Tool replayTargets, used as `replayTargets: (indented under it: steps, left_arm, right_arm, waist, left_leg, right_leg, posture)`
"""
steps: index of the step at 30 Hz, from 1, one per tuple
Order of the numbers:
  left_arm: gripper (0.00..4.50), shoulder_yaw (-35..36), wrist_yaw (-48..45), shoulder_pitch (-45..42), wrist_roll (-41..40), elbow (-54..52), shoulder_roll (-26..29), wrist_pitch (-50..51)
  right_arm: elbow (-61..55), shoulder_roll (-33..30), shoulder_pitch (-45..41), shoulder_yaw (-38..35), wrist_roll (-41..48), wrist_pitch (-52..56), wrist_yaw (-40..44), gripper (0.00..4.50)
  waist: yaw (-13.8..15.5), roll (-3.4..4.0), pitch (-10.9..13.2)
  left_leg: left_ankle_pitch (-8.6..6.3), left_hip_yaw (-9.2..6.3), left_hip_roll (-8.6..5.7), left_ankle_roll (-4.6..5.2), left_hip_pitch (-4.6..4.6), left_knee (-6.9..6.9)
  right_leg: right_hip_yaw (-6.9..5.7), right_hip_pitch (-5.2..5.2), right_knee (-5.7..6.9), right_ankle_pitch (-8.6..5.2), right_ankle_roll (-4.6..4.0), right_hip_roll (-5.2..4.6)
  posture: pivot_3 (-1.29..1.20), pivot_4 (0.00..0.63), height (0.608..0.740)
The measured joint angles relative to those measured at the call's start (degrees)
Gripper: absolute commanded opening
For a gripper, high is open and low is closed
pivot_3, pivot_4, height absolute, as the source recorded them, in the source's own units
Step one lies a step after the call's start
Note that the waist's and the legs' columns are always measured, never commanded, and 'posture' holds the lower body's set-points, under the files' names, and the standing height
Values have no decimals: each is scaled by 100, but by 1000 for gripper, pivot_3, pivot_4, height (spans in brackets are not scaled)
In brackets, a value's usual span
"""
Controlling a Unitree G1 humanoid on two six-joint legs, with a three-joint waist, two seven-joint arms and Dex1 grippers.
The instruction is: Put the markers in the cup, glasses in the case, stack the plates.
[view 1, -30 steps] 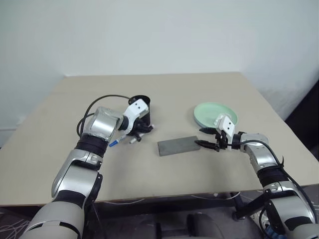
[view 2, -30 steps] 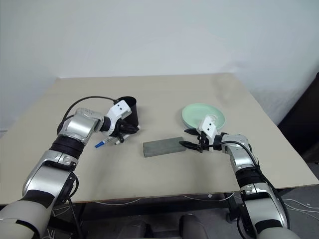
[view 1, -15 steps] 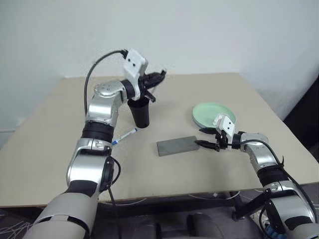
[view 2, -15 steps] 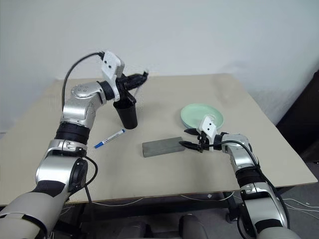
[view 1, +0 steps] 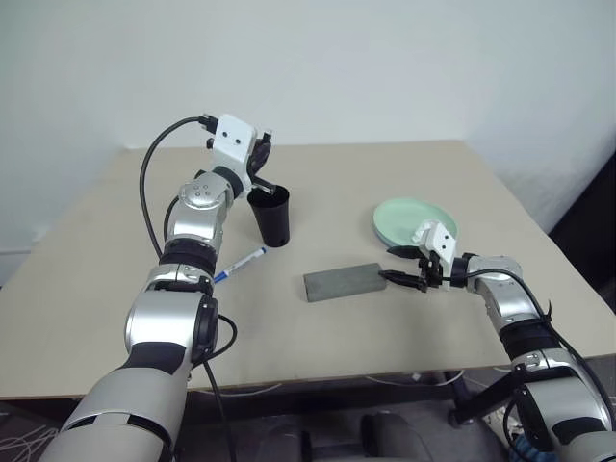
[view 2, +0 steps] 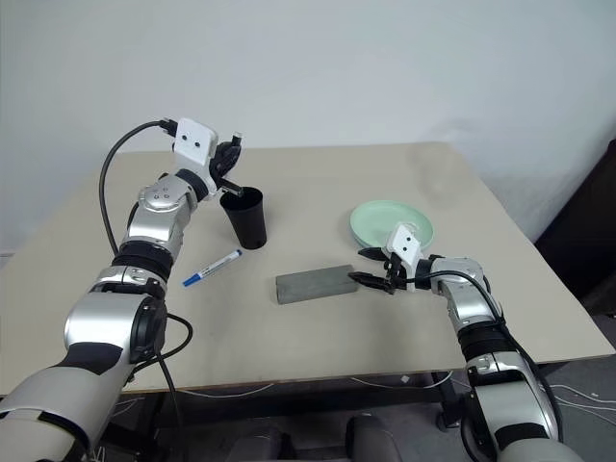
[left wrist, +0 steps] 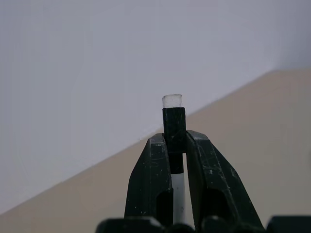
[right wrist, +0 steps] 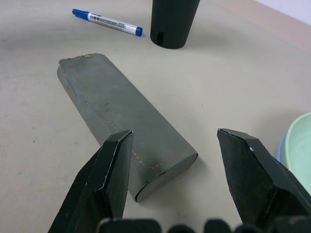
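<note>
My left gripper (view 1: 262, 159) is raised just above the rim of the black cup (view 1: 272, 218) and is shut on a white marker with a black cap (left wrist: 174, 127). Another marker (view 1: 241, 262), blue-capped, lies on the table left of the cup. The grey case (view 1: 344, 281) lies closed at mid-table. My right gripper (view 1: 401, 267) stands open at the case's right end, its fingers (right wrist: 112, 167) on either side of that end without touching it. The mint green plate (view 1: 409, 219) sits behind that gripper, with a light blue rim (right wrist: 281, 151) showing beneath it. The glasses are hidden.
The beige table (view 1: 115, 289) has bare room along its front and left side, and behind the cup up to the white wall. Its right edge runs close past the plates.
My left gripper has risen from the tabletop beside the cup, carrying the black-capped marker, and has turned level above the cup's rim. The right arm has not moved.
</note>
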Motion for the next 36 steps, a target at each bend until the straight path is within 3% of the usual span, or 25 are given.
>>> replayTargets:
  steps: [11,22,29,36]
  left_arm:
    - [4483,197,-76,0,-149,337,-185,-358]
    - [4483,428,-623,-146,-501,275,-103,162]
    - [4483,272,-1875,-433,-604,-346,907,1909]
    - [4483,-563,-3331,-361,-203,-1318,1896,3601]
  right_arm:
    - [0,2,-21,2,0,0,-2,2997]
    - [-3,1,-18,1,0,25,-8,2997]
    - [-2,-21,-14,1,0,46,-3,2997]
    - [65,0,-101,9,-3,37,33,2997]
  waist:
    - [-3,0,0]
    - [-10,-1,0]
    - [-32,-1,0]
    - [-20,-1,1]
  left_leg:
    - [0,1,0,-1,1,0]
    - [0,1,0,-1,0,0]
    - [-3,-1,5,-5,2,-7]
    - [-3,1,4,-5,-1,-7]
  right_leg:
    - [-1,0,0,0,0,0]
    - [-1,0,-1,0,0,0]
    - [-2,-4,2,0,0,5]
    - [-2,-6,-2,-2,-2,1]
  posture:
    - [0,0,732]
    - [0,0,732]
    - [0,0,732]
    - [0,0,732]
